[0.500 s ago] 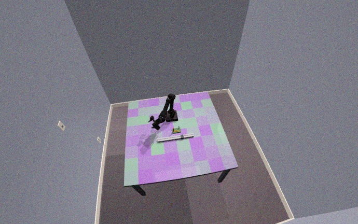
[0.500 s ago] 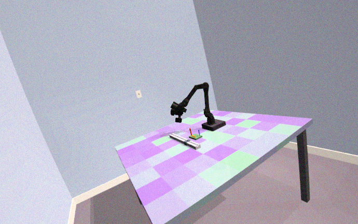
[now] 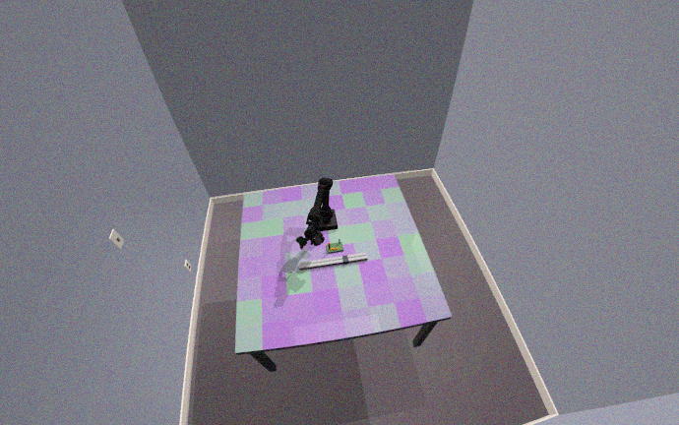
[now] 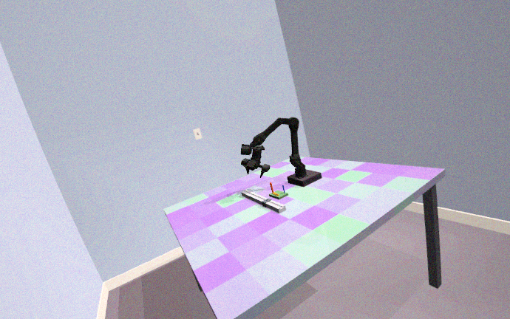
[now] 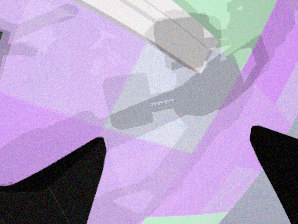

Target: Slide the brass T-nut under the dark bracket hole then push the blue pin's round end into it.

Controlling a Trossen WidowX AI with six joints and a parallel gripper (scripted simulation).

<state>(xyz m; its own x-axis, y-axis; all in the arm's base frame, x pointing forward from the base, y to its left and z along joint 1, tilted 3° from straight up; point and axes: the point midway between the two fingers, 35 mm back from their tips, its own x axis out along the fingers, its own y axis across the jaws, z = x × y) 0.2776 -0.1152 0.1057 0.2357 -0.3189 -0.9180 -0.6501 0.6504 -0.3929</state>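
From here, the rail [image 3: 320, 263] [image 4: 257, 199] [image 5: 135, 17] lies lengthwise across the patchwork worktop [image 3: 320, 320] [image 4: 263, 240] [image 5: 55, 75], through the dark bracket [image 3: 344, 259] [image 4: 266, 201]. The tool [image 3: 309, 244] [image 4: 255, 175] [image 5: 178, 139] hangs wide above, holding nothing. The orange handle [image 3: 329, 245] [image 4: 271, 188] points up, slightly tilted, at the green tray [image 3: 341, 249] [image 4: 282, 196]. I can't read any writing.

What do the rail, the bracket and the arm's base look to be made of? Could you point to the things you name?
Rail [image 3: 320, 263] [image 4: 256, 196] [image 5: 135, 16]: probably bare aluminum, satin, going by its pale silvery-white, straight-edged faces; paint isn't ruled out.
Bracket [image 3: 344, 259] [image 4: 266, 202]: dark gray, perhaps coated metal or plastic; too small to tell.
Base [image 3: 328, 225] [image 4: 305, 179]: black-brown with a dull look, possibly painted metal or molded plastic.
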